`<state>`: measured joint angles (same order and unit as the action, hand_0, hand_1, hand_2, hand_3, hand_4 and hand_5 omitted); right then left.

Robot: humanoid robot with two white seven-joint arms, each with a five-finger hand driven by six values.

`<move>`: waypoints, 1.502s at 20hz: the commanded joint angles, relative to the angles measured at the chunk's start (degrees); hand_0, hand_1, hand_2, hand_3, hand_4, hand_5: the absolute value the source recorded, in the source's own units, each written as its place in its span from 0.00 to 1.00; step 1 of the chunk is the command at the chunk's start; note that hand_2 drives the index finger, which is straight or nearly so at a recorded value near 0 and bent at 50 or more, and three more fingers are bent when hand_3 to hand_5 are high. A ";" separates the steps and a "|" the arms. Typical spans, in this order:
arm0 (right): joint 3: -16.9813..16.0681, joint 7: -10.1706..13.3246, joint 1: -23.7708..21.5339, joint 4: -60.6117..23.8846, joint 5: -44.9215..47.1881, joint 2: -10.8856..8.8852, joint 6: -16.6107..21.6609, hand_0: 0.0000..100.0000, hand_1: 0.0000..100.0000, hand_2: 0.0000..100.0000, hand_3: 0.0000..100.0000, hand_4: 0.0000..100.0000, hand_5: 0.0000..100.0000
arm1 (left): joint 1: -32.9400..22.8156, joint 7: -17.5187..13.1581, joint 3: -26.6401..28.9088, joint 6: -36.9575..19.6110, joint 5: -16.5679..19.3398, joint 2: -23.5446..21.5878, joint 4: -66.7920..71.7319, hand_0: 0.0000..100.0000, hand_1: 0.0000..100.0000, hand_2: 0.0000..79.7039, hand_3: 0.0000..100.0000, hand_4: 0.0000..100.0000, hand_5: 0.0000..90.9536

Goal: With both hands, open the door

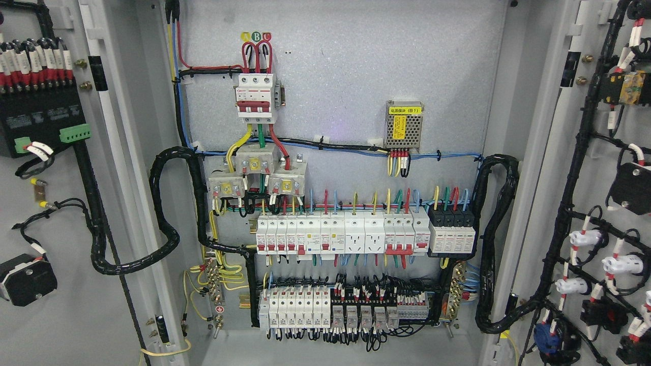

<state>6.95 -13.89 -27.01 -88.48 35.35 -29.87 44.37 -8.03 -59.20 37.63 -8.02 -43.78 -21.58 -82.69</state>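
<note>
Neither robot hand nor arm showed in the head view, so hand state couldn't be told. Both doors were already swung wide.

Nearest: left door [76, 305], inner face toward cam, carrying a black module w/ green connectors [75, 133] and a black wire loom [94, 223] running down it. Right door [569, 254] also wide open, inner face crowded w/ black-wrapped harness [574, 168] and white switch backs [585, 239].

Farther in, on the back panel: lower terminal and relay row [346, 312], above it the white breaker row [341, 236], then three current transformers [257, 173] and the main red-and-white breaker [257, 99] near the top. A small perforated power supply [404, 127] sat to the right of the breaker.

Judgement: opening step looked done or nearly so. To finish well, hands should stay on door edges only, clear of looms and live parts, and push each leaf evenly outward w/o straining the hinge-side cable loops [163, 213]. Snagging those bundles seemed the main risk.
</note>
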 commanded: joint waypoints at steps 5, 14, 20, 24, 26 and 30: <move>-0.54 -0.09 -0.15 1.20 0.43 -2.91 -0.07 0.22 0.00 0.00 0.00 0.00 0.00 | 4.42 -1.36 -0.01 2.57 -0.26 -5.84 14.57 0.30 0.00 0.03 0.03 0.04 0.00; -0.71 -0.09 -0.06 1.91 0.43 -2.56 -0.07 0.22 0.00 0.00 0.00 0.00 0.00 | 8.03 -1.36 -2.48 2.92 -0.26 -8.57 16.51 0.30 0.00 0.03 0.03 0.04 0.00; -0.18 -0.09 0.03 2.09 0.34 -2.30 -0.07 0.22 0.00 0.00 0.00 0.00 0.00 | 7.94 -1.36 -2.48 3.54 -0.26 -9.36 16.51 0.30 0.00 0.03 0.03 0.04 0.00; -0.01 -0.09 0.03 2.17 0.25 -0.89 -0.16 0.22 0.00 0.00 0.00 0.00 0.00 | 8.64 -1.36 -2.48 3.71 -0.17 -9.80 16.51 0.30 0.00 0.04 0.03 0.04 0.00; -0.10 -0.09 0.03 2.17 0.25 -0.28 -0.16 0.22 0.00 0.00 0.00 0.00 0.00 | 9.26 -1.36 -2.48 4.41 -0.17 -10.06 16.60 0.30 0.00 0.04 0.03 0.04 0.00; -0.71 -0.09 0.03 2.26 0.34 -0.27 -0.08 0.22 0.00 0.00 0.00 0.00 0.00 | 9.96 -1.36 -2.48 4.50 -0.17 -10.59 16.60 0.30 0.00 0.03 0.03 0.04 0.00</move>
<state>6.63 -14.00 -27.00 -86.61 35.63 -31.18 44.25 -0.09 -60.79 35.48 -3.66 -43.96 -30.36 -67.40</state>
